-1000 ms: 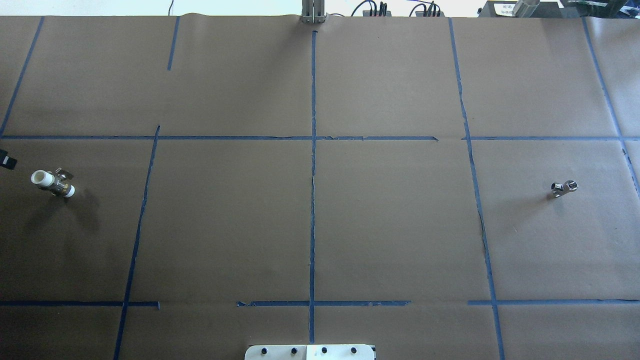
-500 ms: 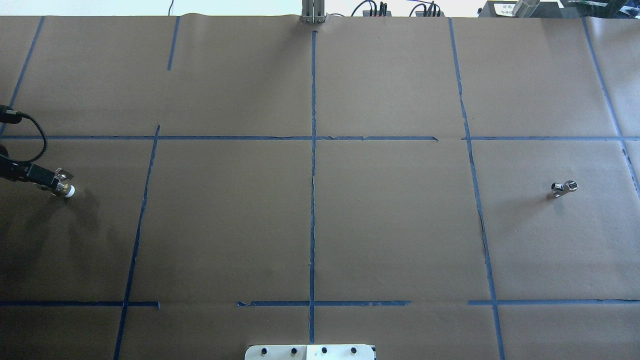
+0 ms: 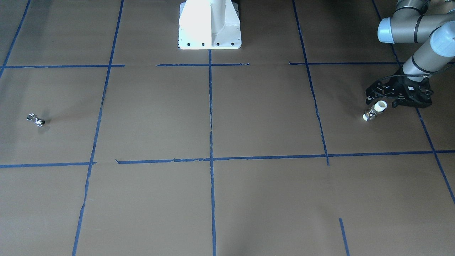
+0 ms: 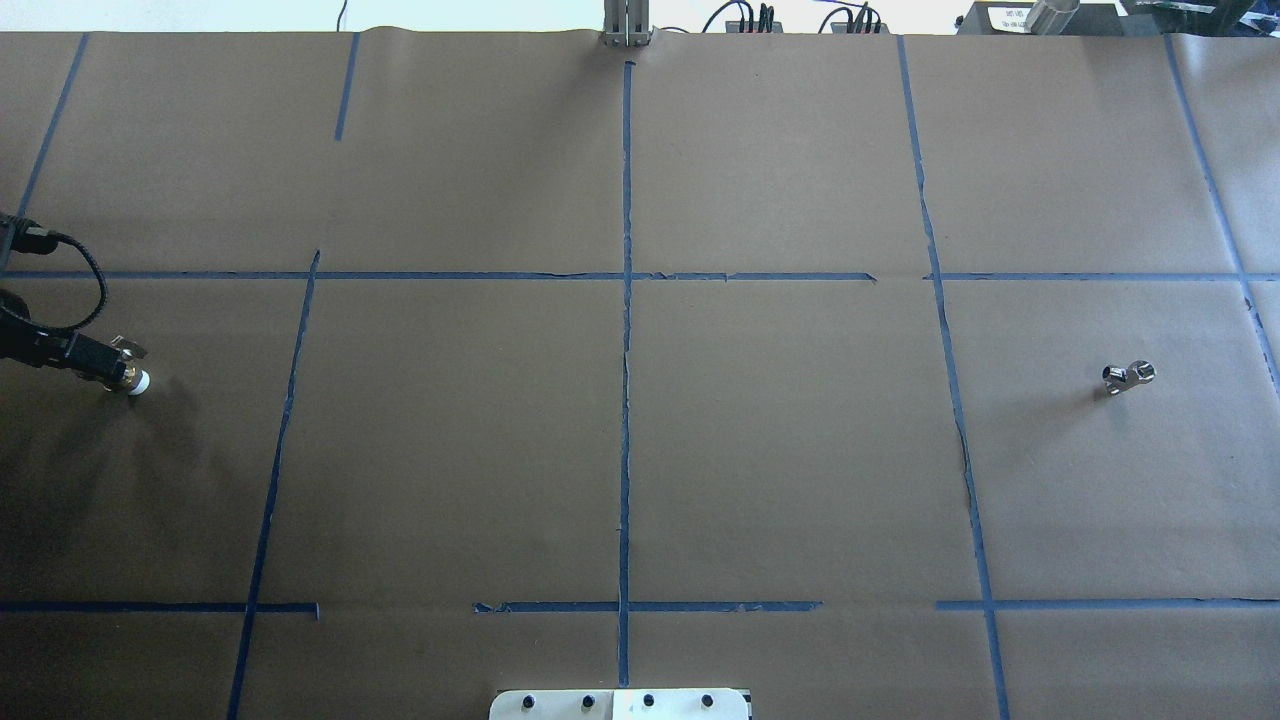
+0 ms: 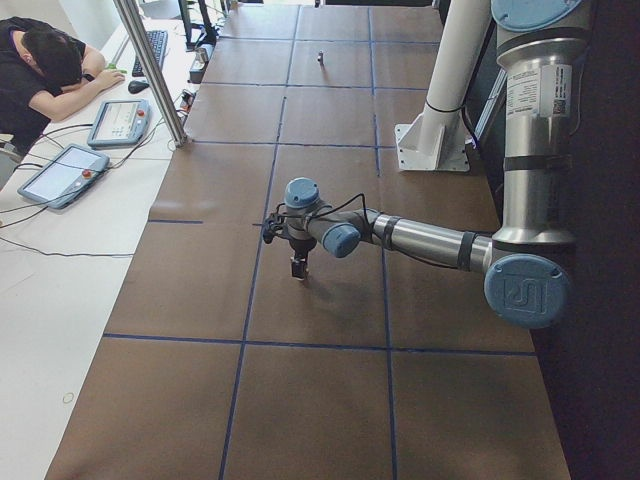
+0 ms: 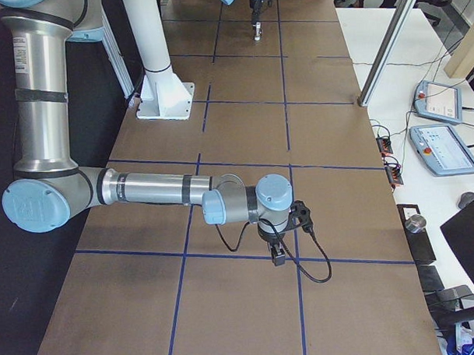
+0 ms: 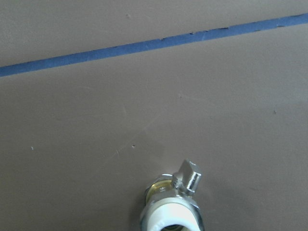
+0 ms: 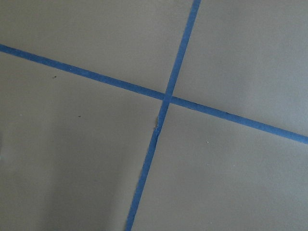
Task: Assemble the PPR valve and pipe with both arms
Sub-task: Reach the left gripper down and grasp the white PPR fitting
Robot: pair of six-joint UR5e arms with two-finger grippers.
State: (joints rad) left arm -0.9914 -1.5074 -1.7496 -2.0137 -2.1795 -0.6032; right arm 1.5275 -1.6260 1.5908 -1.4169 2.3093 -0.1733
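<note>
The PPR valve [image 3: 371,113] stands on the brown paper at my left, its small white end [image 4: 138,381] down. My left gripper [image 3: 382,101] is open, low over the valve, its fingers either side of the big white ring end. From overhead the gripper [image 4: 92,360] hides that end. The left wrist view shows the valve [image 7: 172,209] and its grey lever [image 7: 188,175] at the bottom edge. The chrome pipe [image 4: 1128,376] stands alone at the right, also seen from the front [image 3: 35,119]. My right gripper [image 6: 279,258] hangs over a tape crossing; I cannot tell if it is open.
Blue tape lines [image 4: 626,350] split the brown paper into squares. The white pedestal base [image 3: 209,25] stands at the robot's side. An operator [image 5: 40,70], teach pendants [image 5: 60,172] and a metal post [image 5: 150,70] are beside the table.
My left gripper has come in from the left edge and now covers the valve's big white end. The valve and the pipe have not moved.
</note>
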